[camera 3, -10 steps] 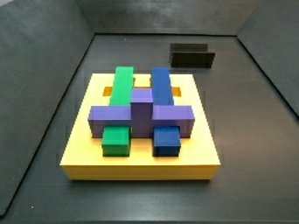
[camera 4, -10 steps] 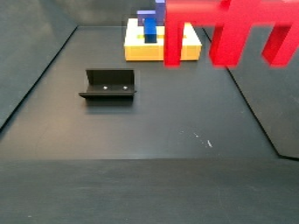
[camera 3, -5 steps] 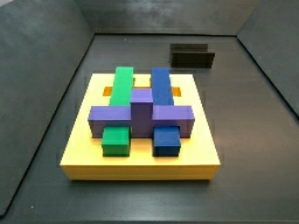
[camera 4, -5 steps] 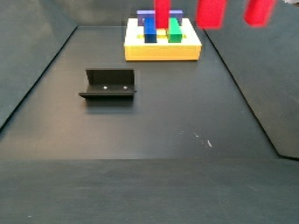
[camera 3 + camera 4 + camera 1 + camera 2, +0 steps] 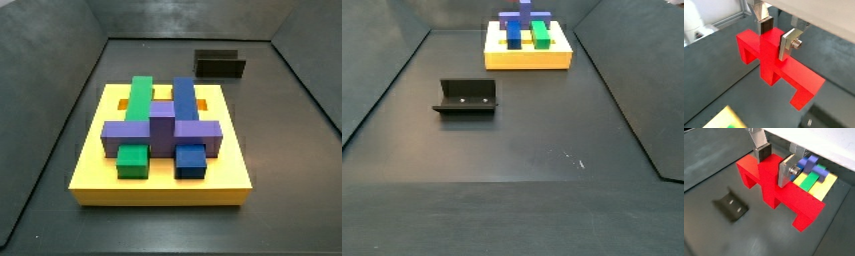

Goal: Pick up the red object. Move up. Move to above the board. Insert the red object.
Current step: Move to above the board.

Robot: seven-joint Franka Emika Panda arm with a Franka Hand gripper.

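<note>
My gripper (image 5: 776, 34) hangs high over the desk, out of both side views, jaws clenched on the red object's (image 5: 777, 192) stem so its legs clear the board (image 5: 819, 184) below.

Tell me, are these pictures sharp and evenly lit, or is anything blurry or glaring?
In both wrist views the pincer and the red piece it holds look sharp, though the pale background is washed out. In both side views the yellow board and the dark bracket sit in soft, even light, slightly grainy, without strong shadows.
</note>
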